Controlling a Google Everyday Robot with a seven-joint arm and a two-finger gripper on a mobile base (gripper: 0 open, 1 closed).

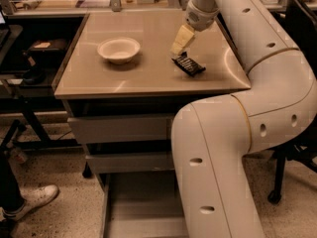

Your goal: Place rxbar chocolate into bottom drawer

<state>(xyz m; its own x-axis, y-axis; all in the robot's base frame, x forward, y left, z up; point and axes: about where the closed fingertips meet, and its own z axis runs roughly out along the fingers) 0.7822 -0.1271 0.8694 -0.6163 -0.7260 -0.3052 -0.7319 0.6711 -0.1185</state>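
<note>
The rxbar chocolate (188, 65), a small black bar with pale lettering, lies flat on the tan cabinet top (148, 78), right of centre. My gripper (179, 45) hangs from the white arm just above the bar's far left end, its pale fingers pointing down toward it. It holds nothing. The bottom drawer (141, 202) is pulled out low at the front, a shallow grey tray, partly hidden by my arm.
A white bowl (118, 49) sits on the cabinet top to the left of the bar. Two grey-fronted drawers (121, 128) are above the open one. My large white arm (233, 143) fills the right side. A person's shoe (34, 198) is at the lower left.
</note>
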